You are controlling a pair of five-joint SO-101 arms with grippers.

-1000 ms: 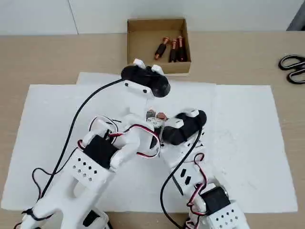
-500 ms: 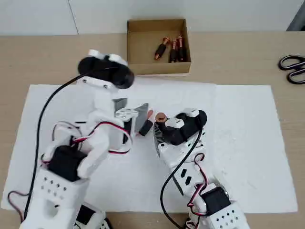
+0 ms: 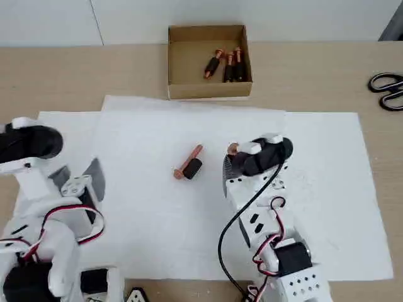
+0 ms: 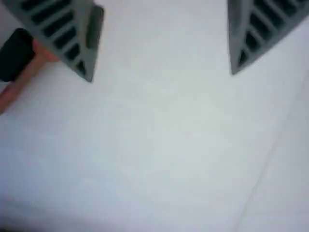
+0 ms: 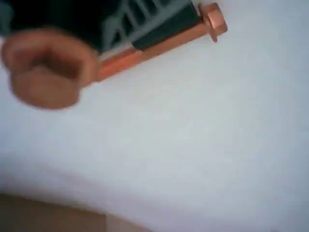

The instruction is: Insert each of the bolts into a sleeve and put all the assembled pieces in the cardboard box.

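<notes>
High view first. The cardboard box (image 3: 186, 56) sits at top centre of the frame on the worktop (image 3: 63, 75), with three finished pieces (image 3: 227, 65) lying side by side inside it, toward its right wall. Below the box a white paper sheet (image 3: 327, 189) spreads across the worktop. In the middle of the sheet lies a loose bolt (image 3: 189, 165), its copper shaft slanting up to the right and a separate black sleeve beside it. Just to its right, the right end effector (image 3: 232, 153) is clenched on an assembled piece (image 3: 233, 148), whose copper head shows at the tip. At the left edge, the left end effector (image 3: 77, 179) hangs released with fingers spread wide, well apart from the loose bolt and sleeve. Scissors (image 3: 387, 90) rest at the far right edge.

Left wrist view: the two grey fingers (image 4: 72, 34) stand wide apart over the white paper. The loose bolt and sleeve peek in at the upper left of the frame, beside one finger.

Right wrist view: the assembled piece (image 5: 46, 67) looms blurred at the left, gripped. Beyond it, the loose bolt (image 5: 164, 34) lies on the paper along the top, hex head toward the right.
</notes>
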